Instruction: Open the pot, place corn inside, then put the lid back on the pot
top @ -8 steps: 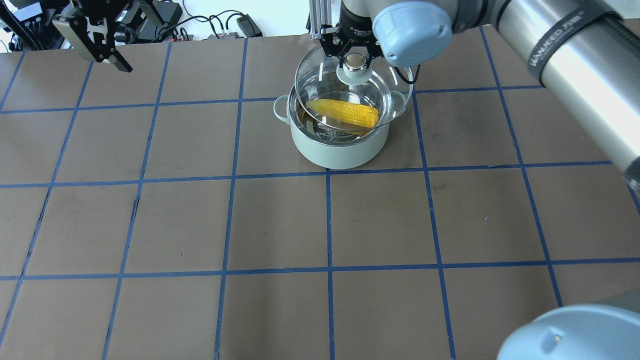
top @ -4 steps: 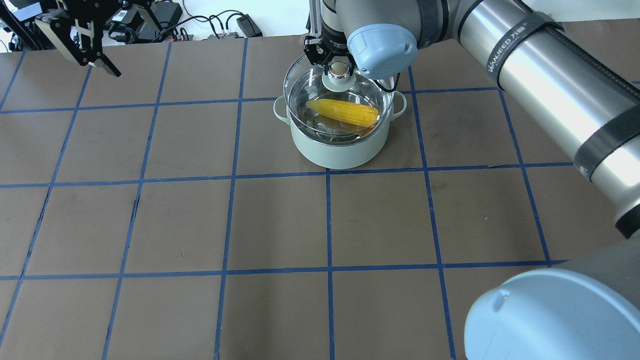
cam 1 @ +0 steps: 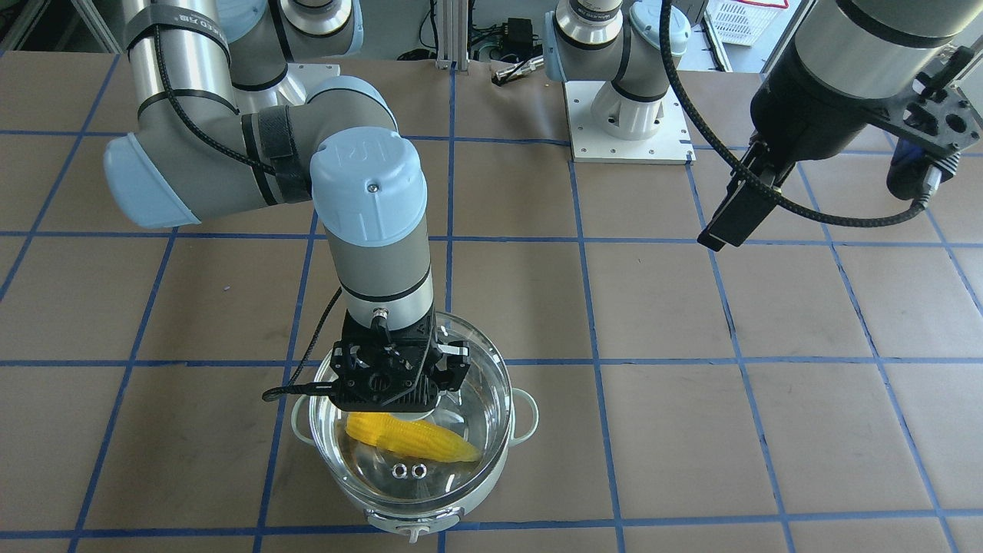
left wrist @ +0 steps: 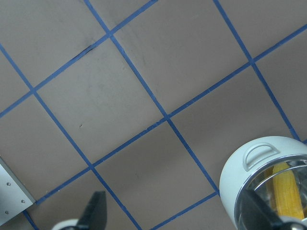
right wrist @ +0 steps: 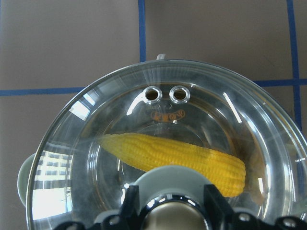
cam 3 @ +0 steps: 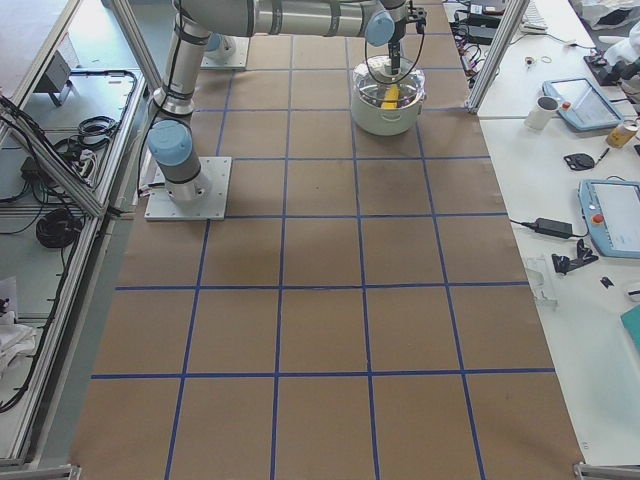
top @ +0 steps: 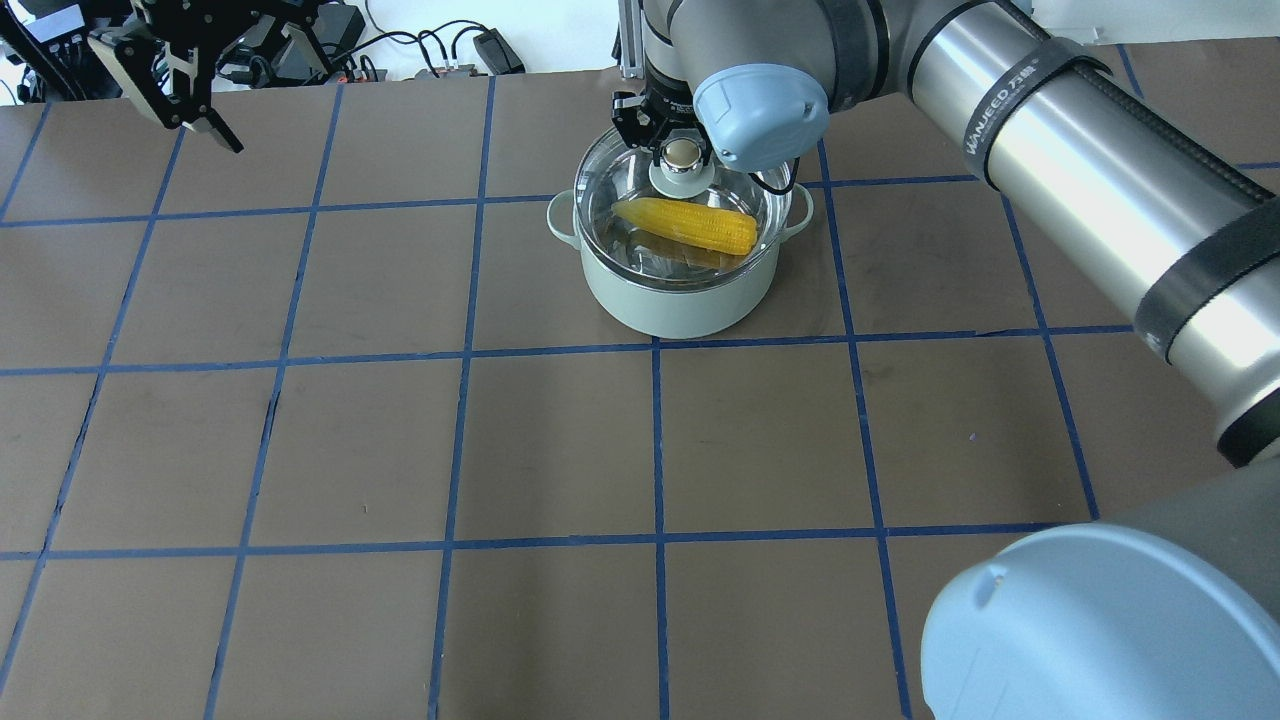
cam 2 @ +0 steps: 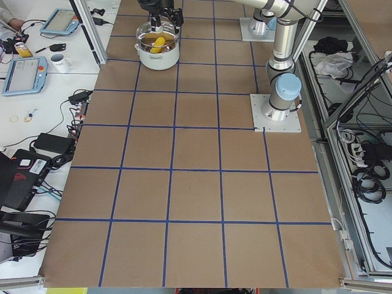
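The mint-green pot (top: 680, 300) stands on the table at the back middle, and the yellow corn (top: 690, 225) lies inside it. The clear glass lid (top: 604, 190) sits level over the pot's mouth, lined up with the rim; I cannot tell if it rests fully. My right gripper (top: 683, 152) is shut on the lid's beige knob. In the right wrist view the fingers (right wrist: 130, 201) flank the knob, with the corn (right wrist: 182, 155) showing through the glass. My left gripper (top: 190, 95) is open and empty, raised at the far back left; its wrist view shows the pot (left wrist: 240, 177).
The brown table (top: 560, 440) has a blue tape grid. Cables and power bricks (top: 440, 55) lie beyond the back edge. The right arm's large links (top: 1100, 200) reach over the table's right side.
My right gripper has carried the lid left and down, from higher over the pot and slightly to the right to level over the pot's mouth. The left gripper has shifted slightly at the back left.
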Controlling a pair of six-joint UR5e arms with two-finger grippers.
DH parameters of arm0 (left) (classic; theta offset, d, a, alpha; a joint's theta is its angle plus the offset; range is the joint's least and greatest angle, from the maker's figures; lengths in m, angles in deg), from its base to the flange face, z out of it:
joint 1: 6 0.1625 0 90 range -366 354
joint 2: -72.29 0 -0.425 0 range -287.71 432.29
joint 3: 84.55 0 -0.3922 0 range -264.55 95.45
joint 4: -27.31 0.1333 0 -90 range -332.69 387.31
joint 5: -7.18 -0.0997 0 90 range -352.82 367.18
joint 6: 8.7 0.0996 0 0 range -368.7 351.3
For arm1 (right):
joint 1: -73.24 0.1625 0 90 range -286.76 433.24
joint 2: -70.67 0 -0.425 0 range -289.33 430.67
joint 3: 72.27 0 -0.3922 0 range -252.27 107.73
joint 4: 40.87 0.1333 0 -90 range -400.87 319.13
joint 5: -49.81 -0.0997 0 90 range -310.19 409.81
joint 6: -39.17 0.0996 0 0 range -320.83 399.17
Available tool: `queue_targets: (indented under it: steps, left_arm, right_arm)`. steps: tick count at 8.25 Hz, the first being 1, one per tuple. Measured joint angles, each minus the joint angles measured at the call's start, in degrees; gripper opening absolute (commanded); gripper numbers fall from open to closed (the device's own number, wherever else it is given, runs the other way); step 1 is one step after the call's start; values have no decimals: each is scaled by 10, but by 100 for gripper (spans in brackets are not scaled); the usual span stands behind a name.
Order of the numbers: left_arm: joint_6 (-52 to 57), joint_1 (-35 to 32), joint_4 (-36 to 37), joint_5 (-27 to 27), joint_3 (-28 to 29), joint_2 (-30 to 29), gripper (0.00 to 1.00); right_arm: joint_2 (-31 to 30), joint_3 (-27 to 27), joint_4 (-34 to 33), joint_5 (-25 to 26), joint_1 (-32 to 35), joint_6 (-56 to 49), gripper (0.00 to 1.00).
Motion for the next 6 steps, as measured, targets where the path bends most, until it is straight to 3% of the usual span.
queue_targets:
  steps: [6]
  left_arm:
    - [306,-6,-7,-14,-4,53,100]
  right_arm:
    - [11,8,-17,2,0,-8,17]
